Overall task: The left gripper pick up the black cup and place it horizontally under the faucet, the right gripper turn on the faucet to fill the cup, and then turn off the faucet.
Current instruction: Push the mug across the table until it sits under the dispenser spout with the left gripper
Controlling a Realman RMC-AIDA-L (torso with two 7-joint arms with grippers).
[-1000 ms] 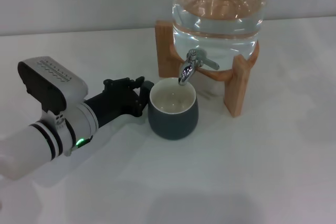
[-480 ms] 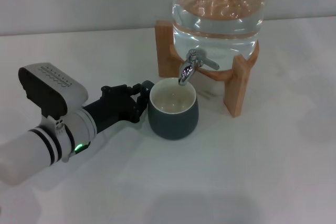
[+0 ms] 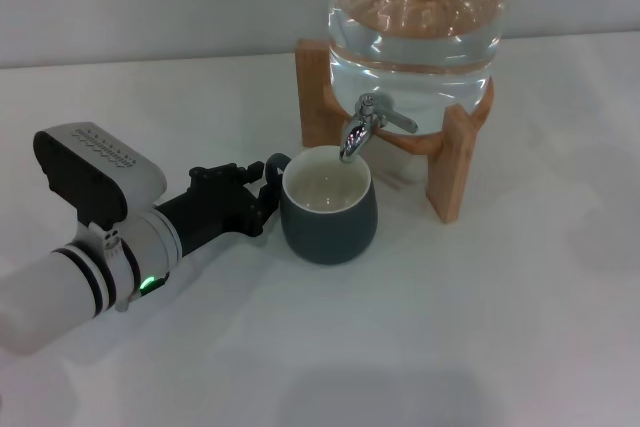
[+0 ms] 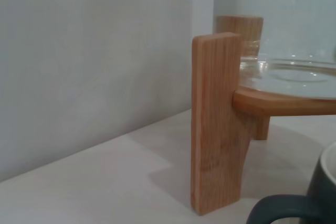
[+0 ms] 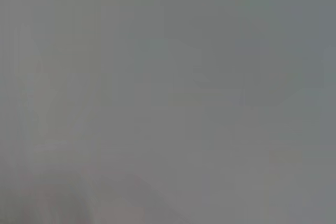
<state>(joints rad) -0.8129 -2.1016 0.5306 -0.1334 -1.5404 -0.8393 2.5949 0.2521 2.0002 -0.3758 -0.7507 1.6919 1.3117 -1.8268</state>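
The black cup (image 3: pixel 328 207) stands upright on the white table, its cream inside directly under the chrome faucet (image 3: pixel 360 129) of the clear glass jar (image 3: pixel 415 17). Its small loop handle (image 3: pixel 274 163) points toward my left gripper (image 3: pixel 262 197). The gripper lies low on the table just left of the cup, its fingers closed on the handle. The left wrist view shows the handle (image 4: pixel 283 207) and the cup's edge (image 4: pixel 324 187). No water runs from the faucet. My right gripper is out of view; its wrist view shows only grey.
The jar rests on a wooden stand (image 3: pixel 455 162) whose legs flank the cup behind and to the right; one leg (image 4: pixel 215 124) shows close in the left wrist view. A pale wall runs behind the white table (image 3: pixel 450 327).
My left gripper has barely moved and still holds the cup's handle. The cup stays under the faucet.
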